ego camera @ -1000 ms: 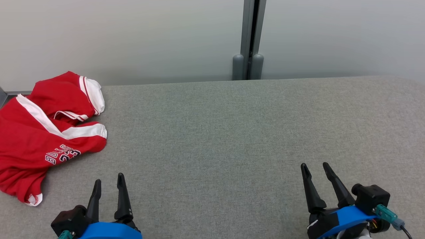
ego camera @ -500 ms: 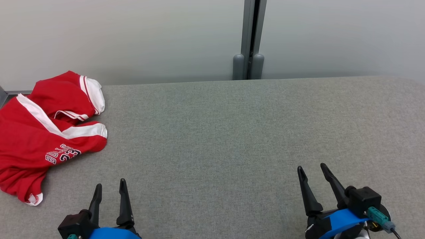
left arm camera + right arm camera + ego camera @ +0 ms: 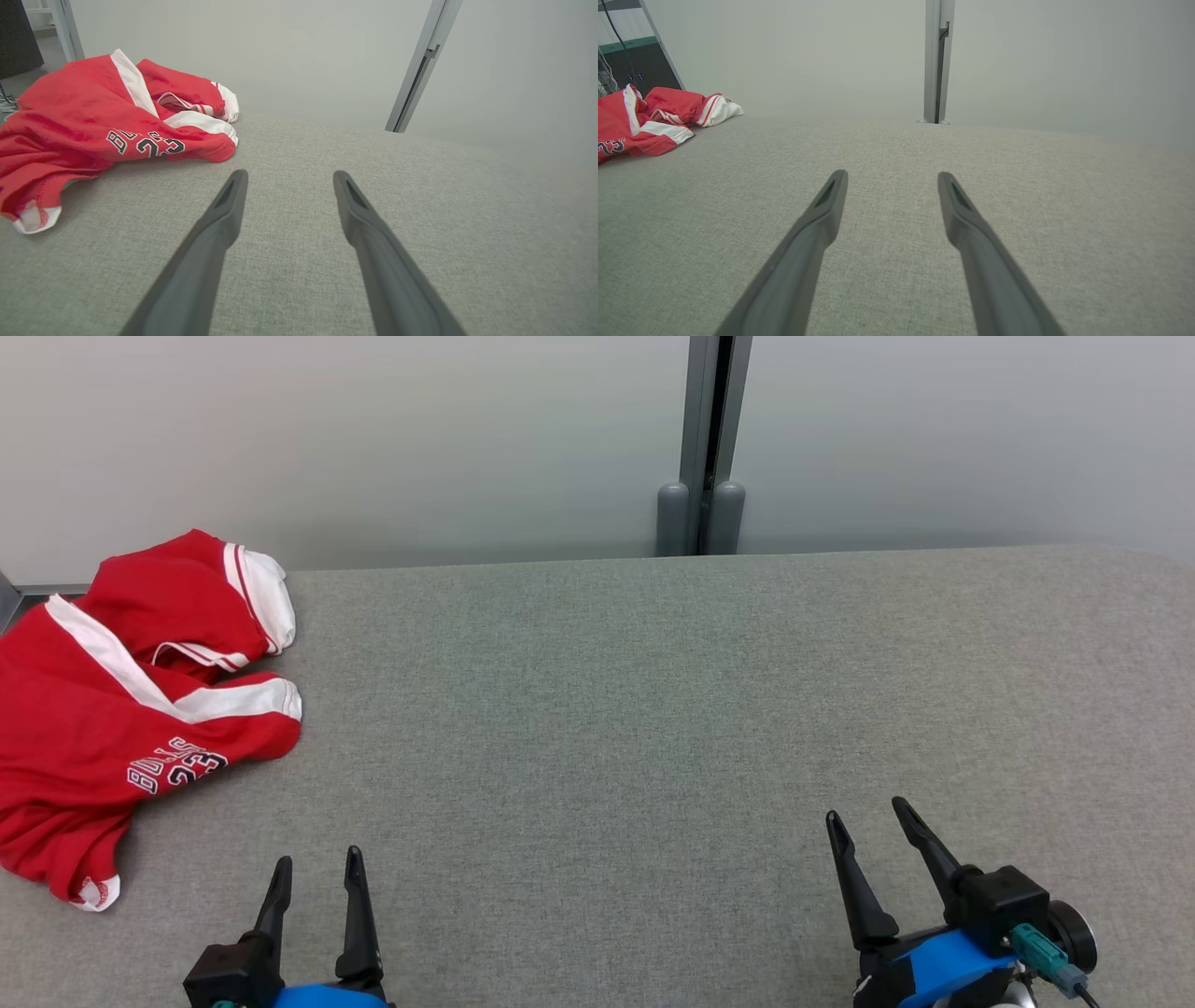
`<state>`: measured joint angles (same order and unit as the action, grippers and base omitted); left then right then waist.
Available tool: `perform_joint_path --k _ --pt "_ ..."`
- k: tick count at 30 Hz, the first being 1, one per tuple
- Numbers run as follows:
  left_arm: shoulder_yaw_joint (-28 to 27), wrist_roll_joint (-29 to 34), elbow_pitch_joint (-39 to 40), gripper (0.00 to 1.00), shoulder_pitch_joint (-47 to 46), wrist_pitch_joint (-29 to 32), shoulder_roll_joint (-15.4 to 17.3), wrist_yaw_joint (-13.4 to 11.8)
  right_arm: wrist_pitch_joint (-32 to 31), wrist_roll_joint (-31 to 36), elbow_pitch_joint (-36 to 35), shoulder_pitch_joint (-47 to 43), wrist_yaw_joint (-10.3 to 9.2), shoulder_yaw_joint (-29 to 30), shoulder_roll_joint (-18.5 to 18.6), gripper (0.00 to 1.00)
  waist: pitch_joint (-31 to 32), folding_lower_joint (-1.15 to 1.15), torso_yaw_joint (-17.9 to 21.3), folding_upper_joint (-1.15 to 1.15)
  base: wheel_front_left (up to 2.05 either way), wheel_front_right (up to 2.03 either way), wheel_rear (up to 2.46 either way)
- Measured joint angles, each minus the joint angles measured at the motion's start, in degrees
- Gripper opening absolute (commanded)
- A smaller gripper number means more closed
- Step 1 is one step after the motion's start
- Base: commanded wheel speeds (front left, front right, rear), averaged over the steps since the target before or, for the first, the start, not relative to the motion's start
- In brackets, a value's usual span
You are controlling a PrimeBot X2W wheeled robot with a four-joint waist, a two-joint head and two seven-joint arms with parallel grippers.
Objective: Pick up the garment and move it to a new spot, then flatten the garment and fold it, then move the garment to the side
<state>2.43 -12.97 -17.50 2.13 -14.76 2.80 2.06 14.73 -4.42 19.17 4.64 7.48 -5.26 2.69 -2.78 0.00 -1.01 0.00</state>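
Note:
A red garment (image 3: pixel 112 709) with white stripes and dark lettering lies crumpled at the far left of the grey fabric surface (image 3: pixel 653 709). It also shows at the upper left of the left wrist view as the garment (image 3: pixel 93 121), and far left in the right wrist view as the garment (image 3: pixel 649 116). My left gripper (image 3: pixel 317 863) stands open near the front edge, to the right of and nearer than the garment, apart from it. My right gripper (image 3: pixel 864 807) is open at the lower right, nothing between its fingers. In both wrist views the left gripper (image 3: pixel 289 173) and right gripper (image 3: pixel 893 173) hover over bare fabric.
A pale partition wall runs behind the surface, with a grey vertical post (image 3: pixel 702 448) at its middle. The garment's left part reaches the surface's left edge. Broad bare fabric spreads between and ahead of both grippers.
Both grippers have drawn back toward the bottom edge of the head view, still open. The picture has shifted slightly; the garment lies as before.

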Motion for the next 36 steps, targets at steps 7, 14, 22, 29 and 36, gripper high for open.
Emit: perform_joint_path --k 7,14,22,29,36 --pt "0.07 0.88 -0.55 1.00 0.03 -0.24 0.00 0.01 0.30 1.20 0.36 0.43 0.00 -0.10 0.01 1.00 -0.09 0.00 0.01 0.00 0.00 0.00 0.00" --pt "0.08 0.78 -0.93 1.00 0.03 -0.24 0.01 0.01 0.30 1.16 0.55 0.45 0.00 0.14 0.01 1.00 -0.21 0.00 -0.02 0.00 0.00 0.00 0.00" --pt "0.15 0.58 -1.32 1.00 0.03 -0.24 0.01 0.01 0.30 1.16 0.74 0.48 0.00 0.22 0.01 1.00 -0.35 0.00 -0.10 0.00 0.00 0.00 0.00" --pt "0.90 -0.14 -1.63 1.00 -0.29 -0.24 0.00 -0.19 0.32 1.85 0.75 -0.02 0.00 2.02 0.08 1.00 0.21 0.00 -3.41 0.00 0.00 0.00 0.00" --pt "0.74 -0.87 -1.51 1.00 -0.07 -0.30 0.08 -0.94 0.32 2.79 0.62 -0.32 0.01 2.23 0.08 1.00 1.61 0.00 -11.61 0.00 0.00 0.00 0.00"
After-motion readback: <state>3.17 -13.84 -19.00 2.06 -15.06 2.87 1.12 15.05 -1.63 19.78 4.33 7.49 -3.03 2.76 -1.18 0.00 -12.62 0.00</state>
